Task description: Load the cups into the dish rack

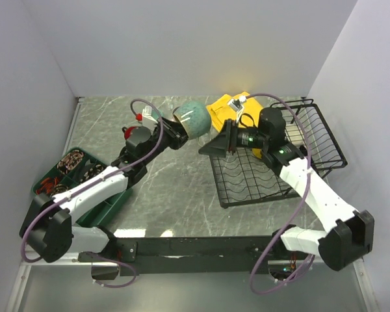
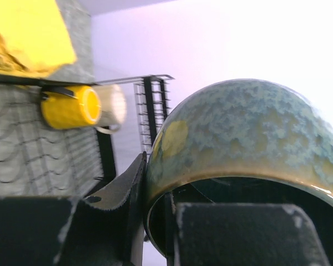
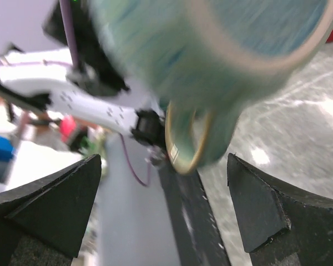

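- The grey-teal cup (image 1: 194,119) is held clear of the tabletop (image 1: 175,188), at about 12 o'clock in the top view. This is presumably so that it can be passed to the arm sitting nearer the dish rack (image 1: 318,140).
- The left claw (image 1: 175,134) is clamped on the cup's wall, one finger inside the rim and one outside (best seen from the left wrist). The body and handle are thus left free to be taken.
- The right claw (image 1: 212,147) is spread wide and nothing is held by it. The cup is framed between its fingers (image 3: 50,205), but no contact can be seen.
- The rack is found at 3 o'clock, and a yellow cup (image 2: 72,106) lies on its tines.
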`<move>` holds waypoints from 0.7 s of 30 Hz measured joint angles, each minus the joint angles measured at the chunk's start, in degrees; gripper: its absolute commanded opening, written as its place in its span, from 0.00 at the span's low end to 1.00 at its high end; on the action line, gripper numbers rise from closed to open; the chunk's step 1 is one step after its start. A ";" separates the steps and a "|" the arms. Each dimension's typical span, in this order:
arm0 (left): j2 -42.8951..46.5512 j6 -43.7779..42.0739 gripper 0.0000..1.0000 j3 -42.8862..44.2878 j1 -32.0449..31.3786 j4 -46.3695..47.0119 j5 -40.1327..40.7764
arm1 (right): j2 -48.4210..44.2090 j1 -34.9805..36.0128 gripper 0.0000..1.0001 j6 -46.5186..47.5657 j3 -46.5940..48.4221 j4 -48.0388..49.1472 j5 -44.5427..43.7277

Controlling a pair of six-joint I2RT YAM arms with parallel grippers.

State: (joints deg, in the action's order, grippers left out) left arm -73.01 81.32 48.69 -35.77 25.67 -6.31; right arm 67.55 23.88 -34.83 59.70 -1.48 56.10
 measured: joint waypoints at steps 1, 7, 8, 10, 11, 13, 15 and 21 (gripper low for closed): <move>-0.74 1.09 0.01 0.00 -0.42 1.36 -0.15 | 1.16 0.00 1.00 -2.47 0.11 2.08 0.02; -2.89 3.98 0.01 0.17 -1.66 5.99 -1.99 | 6.49 0.00 0.79 -16.02 0.17 14.23 1.16; -2.99 4.04 0.01 0.20 -1.84 6.40 -2.05 | 7.06 0.00 0.74 -18.21 0.17 16.35 1.60; -3.02 4.15 0.01 0.20 -2.03 6.97 -2.05 | 7.61 0.00 0.67 -20.98 0.11 18.84 2.08; -2.99 4.15 0.01 0.24 -2.05 7.61 -2.03 | 7.69 -0.02 0.60 -22.18 -0.07 19.78 2.12; -3.02 4.42 0.01 0.57 -2.05 8.17 -1.86 | 7.74 -0.02 0.52 -24.57 -0.37 21.99 2.29; -2.99 4.55 0.01 0.85 -2.05 9.03 -1.46 | 7.74 -0.02 0.42 -26.75 -0.94 24.61 2.69; -3.23 5.49 0.01 1.27 -2.29 9.92 -1.05 | 7.96 -0.28 0.00 -30.32 -2.12 29.66 3.72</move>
State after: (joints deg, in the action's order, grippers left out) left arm -76.25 86.80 49.95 -38.06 35.59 -7.35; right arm 75.50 23.59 -65.14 57.58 28.18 59.81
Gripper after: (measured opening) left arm 0.178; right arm 0.292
